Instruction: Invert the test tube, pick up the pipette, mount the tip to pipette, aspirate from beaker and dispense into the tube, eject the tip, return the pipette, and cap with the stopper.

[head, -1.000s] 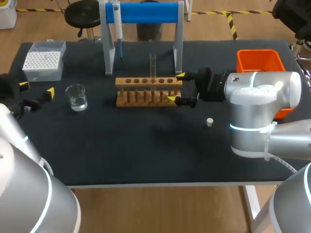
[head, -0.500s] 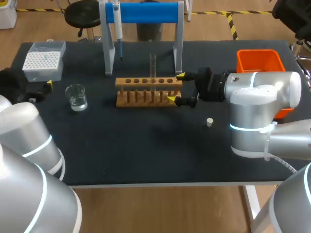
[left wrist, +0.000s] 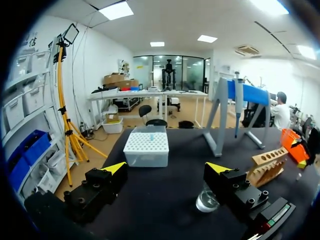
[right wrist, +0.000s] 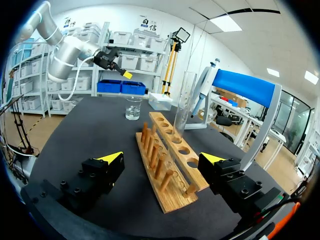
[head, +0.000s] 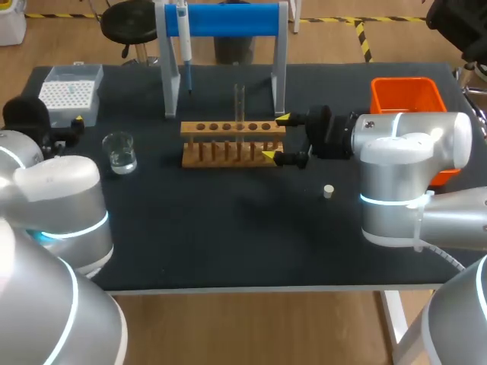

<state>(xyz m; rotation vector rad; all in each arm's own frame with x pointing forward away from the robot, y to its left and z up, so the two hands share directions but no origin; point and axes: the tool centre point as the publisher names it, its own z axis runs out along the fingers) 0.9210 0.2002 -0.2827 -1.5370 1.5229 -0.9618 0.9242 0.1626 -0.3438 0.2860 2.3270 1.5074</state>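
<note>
Now | slim white pipette (head: 183, 38) hangs upright on blue-barred stand (head: 228, 19); ahead of nearer left gripper (left wrist: 170, 167) | fingers apart, empty | right gripper (right wrist: 162, 158) apart too

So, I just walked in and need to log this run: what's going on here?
Nothing is held at the moment. The right end effector is open, straddling one end of the wooden rack, where a test tube stands upright. The left end effector, also open, is over by the beaker and the tip box. The pipette hangs on its stand and the stopper lies on the table.
</note>
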